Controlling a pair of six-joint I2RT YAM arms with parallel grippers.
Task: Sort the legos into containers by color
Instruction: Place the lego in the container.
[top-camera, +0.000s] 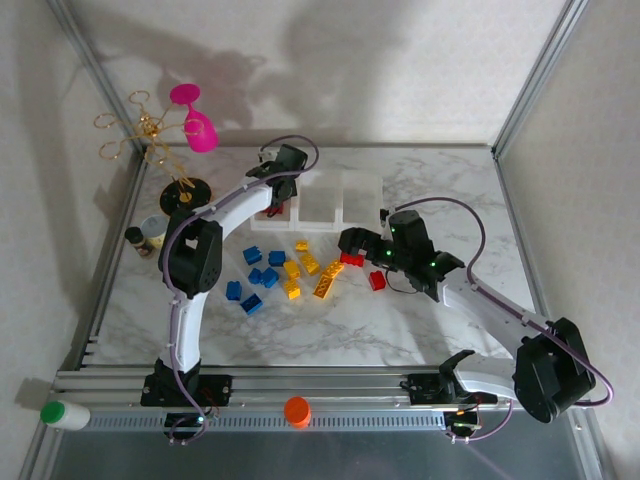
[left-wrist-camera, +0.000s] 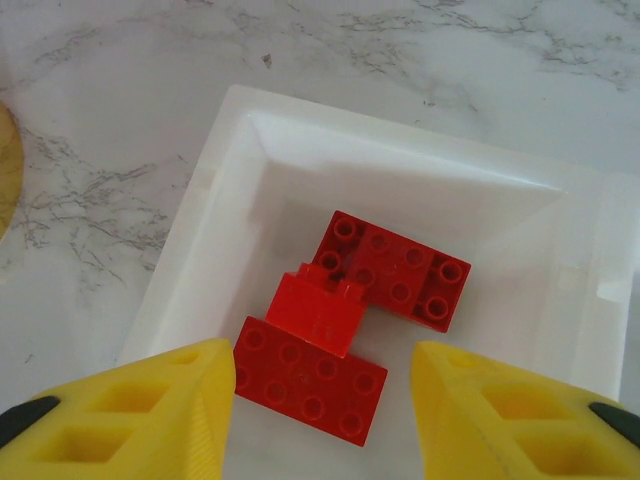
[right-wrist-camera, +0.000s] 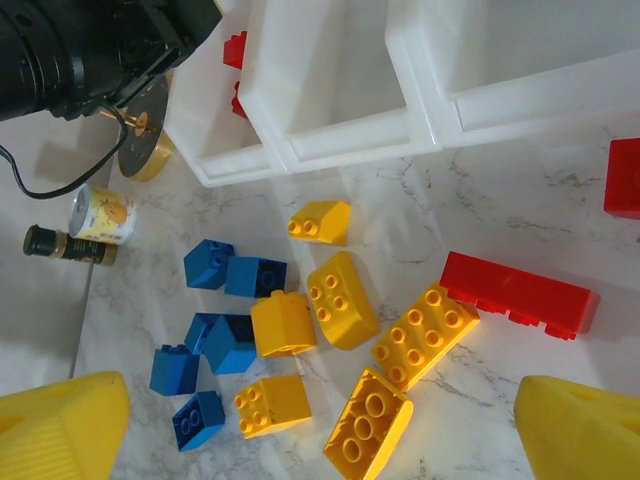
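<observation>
Mostly cropped, left gripper (left-wrist-camera: 323, 405) spread above red legos (left-wrist-camera: 392, 270) in a container (left-wrist-camera: 262, 150), right gripper (right-wrist-camera: 320, 430) spread wide over loose legos (right-wrist-camera: 341, 299).

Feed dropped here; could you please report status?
Left gripper open over bin, three red legos inside. Right gripper open above loose legos. Nothing in the way.

Red, yellow and blue legos (right-wrist-camera: 340, 300), white containers (right-wrist-camera: 345, 138), grey-veined marble table (top-camera: 400, 330).
</observation>
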